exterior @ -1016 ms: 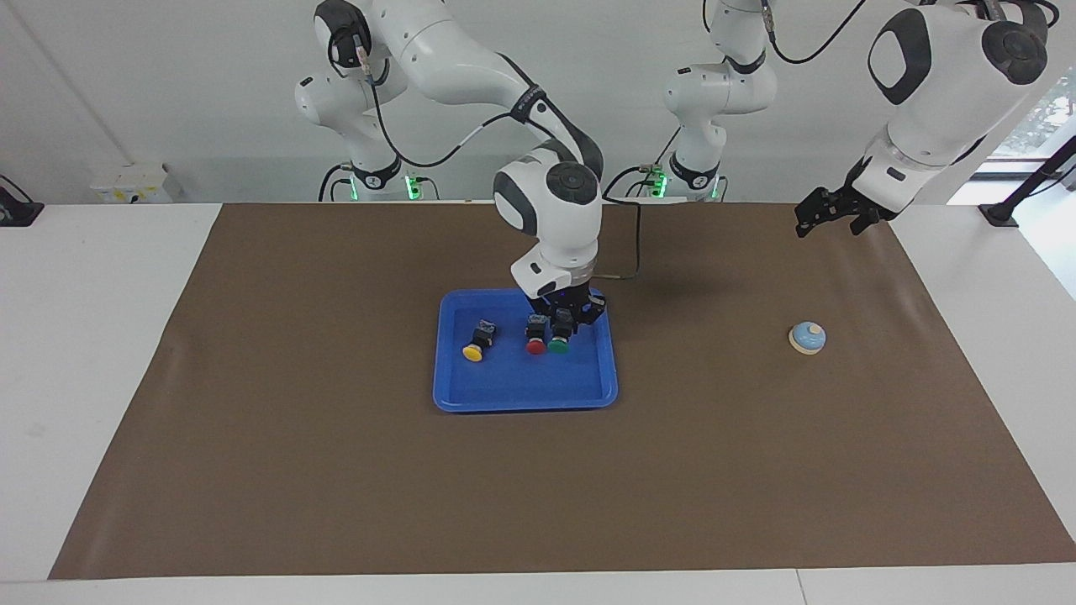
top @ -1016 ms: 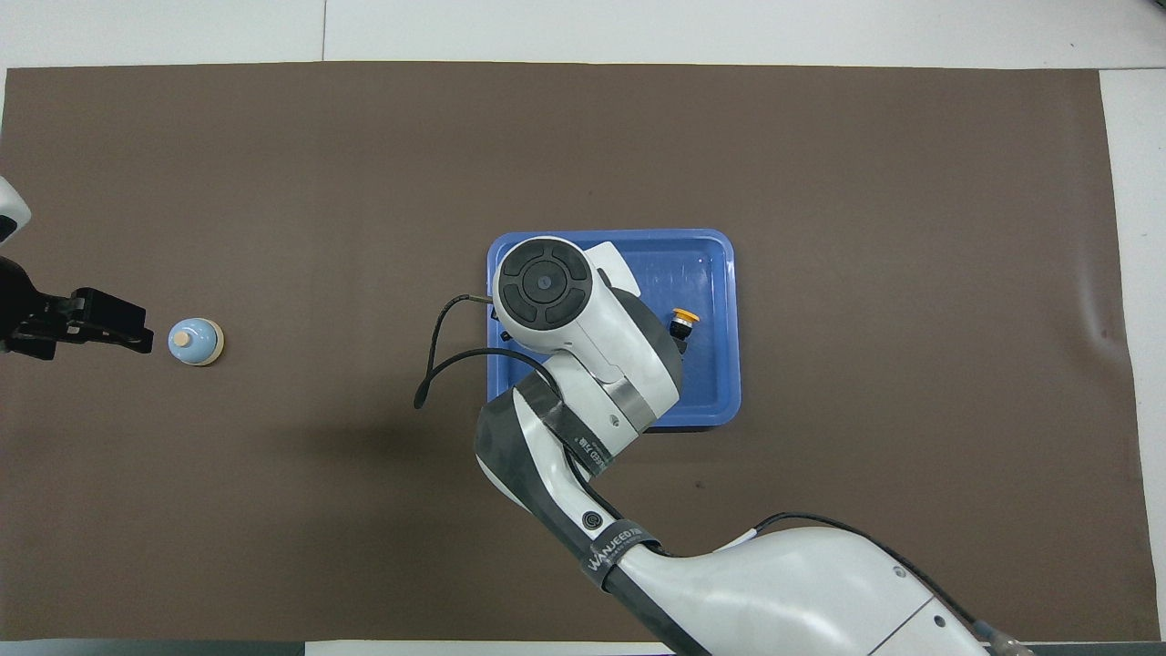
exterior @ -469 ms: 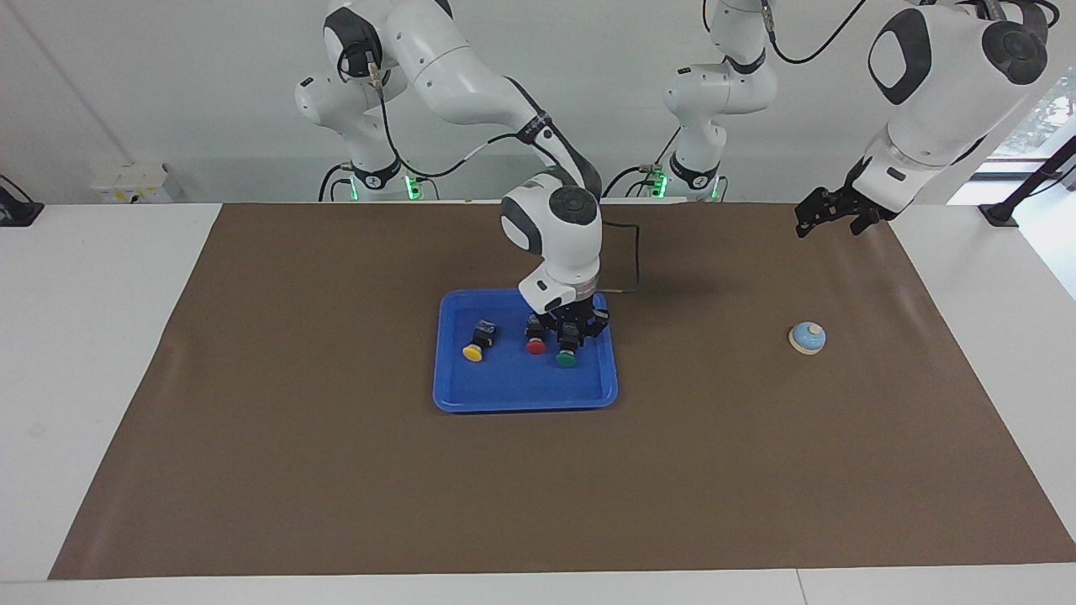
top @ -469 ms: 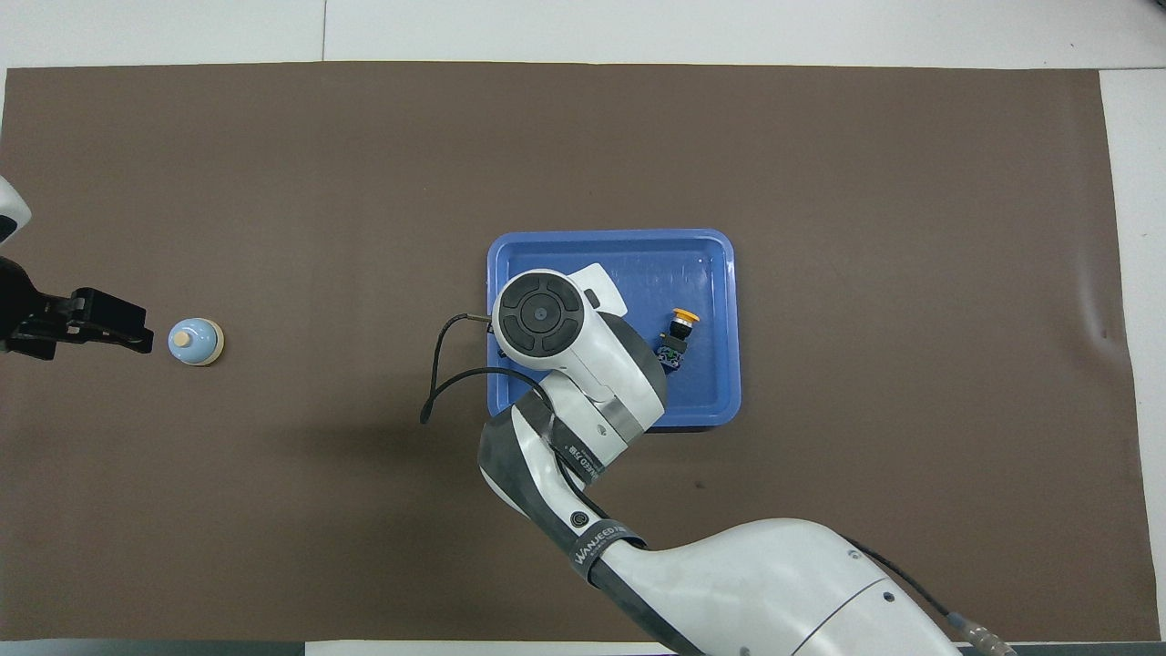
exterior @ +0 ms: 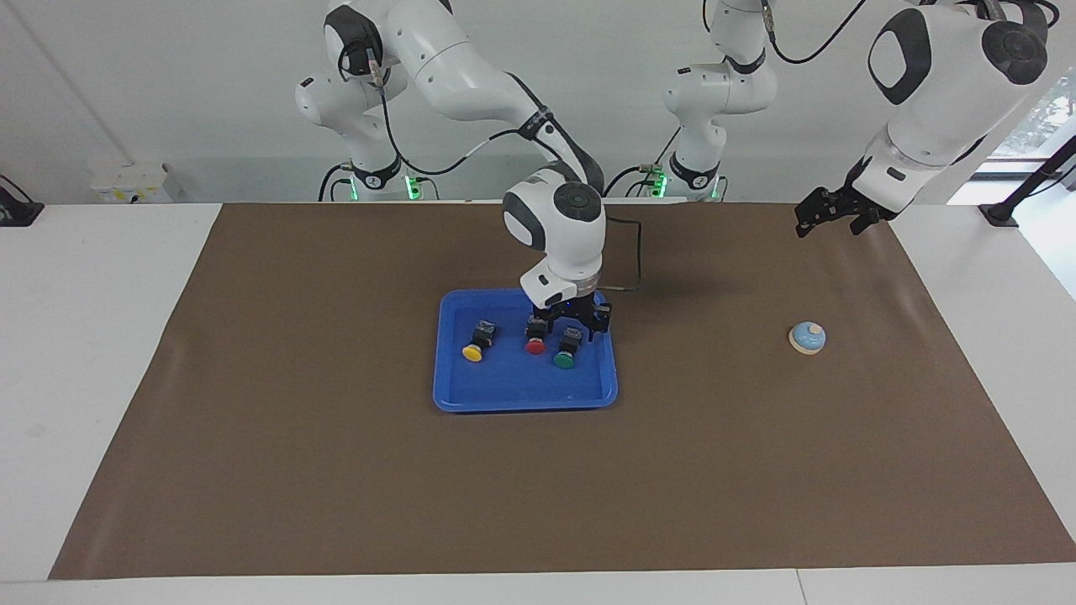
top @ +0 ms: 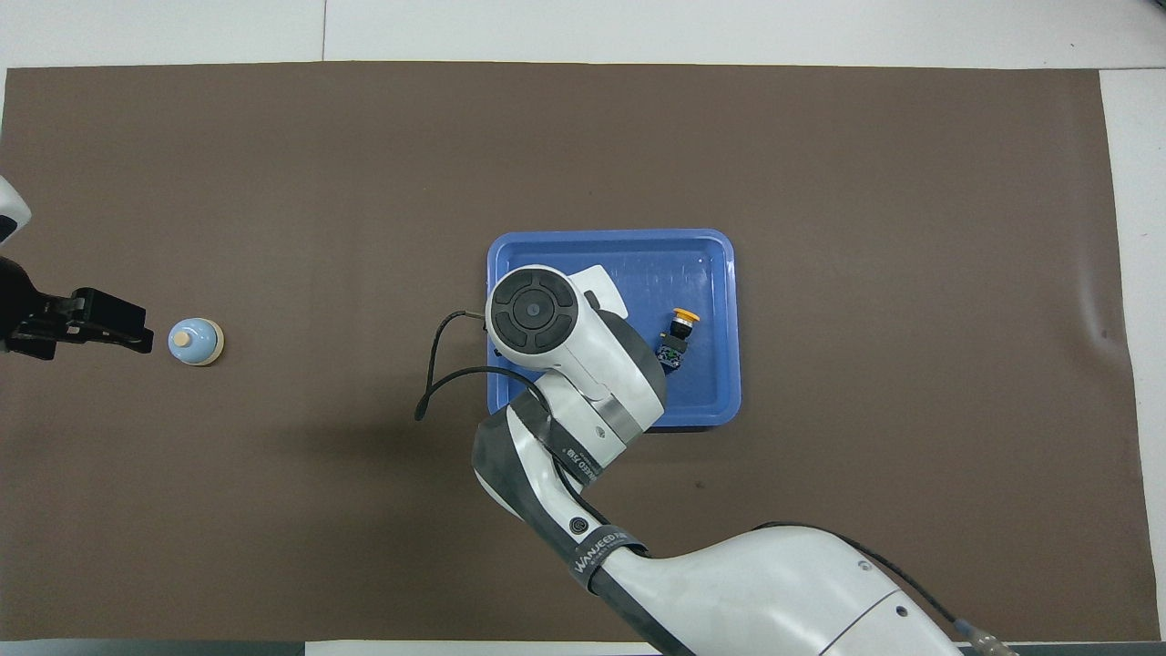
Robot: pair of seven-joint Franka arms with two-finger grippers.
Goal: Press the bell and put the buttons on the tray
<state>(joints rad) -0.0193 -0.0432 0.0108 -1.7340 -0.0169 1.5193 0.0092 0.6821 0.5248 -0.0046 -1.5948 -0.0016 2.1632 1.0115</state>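
The table [exterior: 101, 353] carries a brown mat [exterior: 336, 470] with the blue tray [exterior: 513, 395] at its middle. The right claw [exterior: 573, 323] hangs low over the tray's 2 o'clock corner in the facing view, fingers spread wide around nothing, just above the green button [exterior: 566, 354]. The red button [exterior: 535, 340] lies at the green one's 10 o'clock, the yellow button [exterior: 476, 346] at the red one's 9 o'clock. The left claw [exterior: 828, 214] waits raised, wide apart, near the bell.
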